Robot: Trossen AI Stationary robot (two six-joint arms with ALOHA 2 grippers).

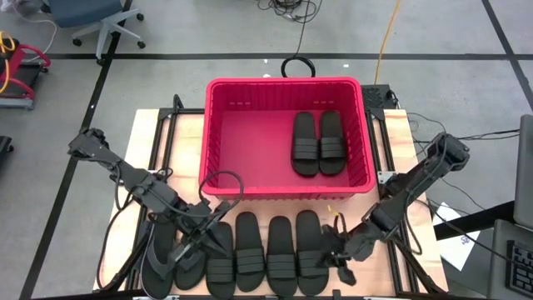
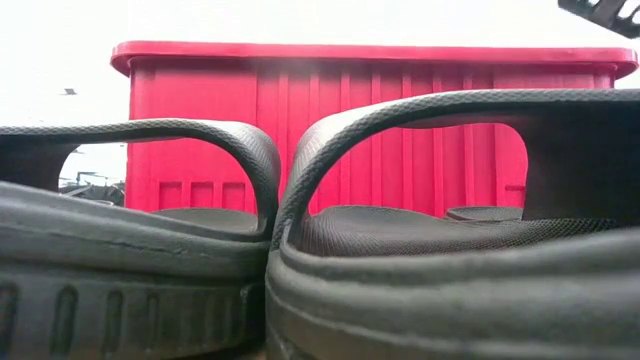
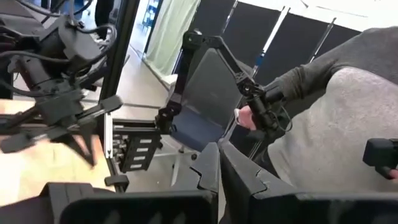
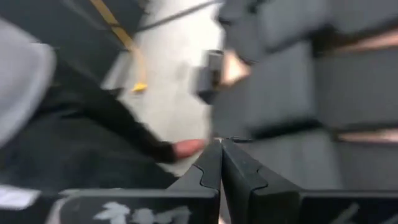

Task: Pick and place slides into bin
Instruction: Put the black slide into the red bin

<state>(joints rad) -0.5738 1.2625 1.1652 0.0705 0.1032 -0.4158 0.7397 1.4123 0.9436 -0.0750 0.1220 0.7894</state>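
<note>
The red bin (image 1: pixel 218 142) stands at the table's far middle, and it also shows in the low view (image 2: pixel 370 130). Two black slides (image 1: pixel 318 143) lie flat side by side on its floor at the right. Along the near edge lie two thong flip-flops (image 1: pixel 166 260) at the left and several band slides (image 1: pixel 266 254) to their right, soles down. Two of these fill the low view (image 2: pixel 420 250). My left gripper (image 1: pixel 200 240) is well above the leftmost band slide, its fingers shut and empty (image 3: pixel 217 163). My right gripper (image 1: pixel 337 254) is by the rightmost slide, also shut and empty (image 4: pixel 221 158).
A black loop handle (image 1: pixel 296 67) sticks out behind the bin's far wall. Black frame rails (image 1: pixel 385 142) run beside the bin on both sides. A person in a grey sleeve (image 3: pixel 336 124) is by the table, with a hand (image 3: pixel 245 116) on a control arm.
</note>
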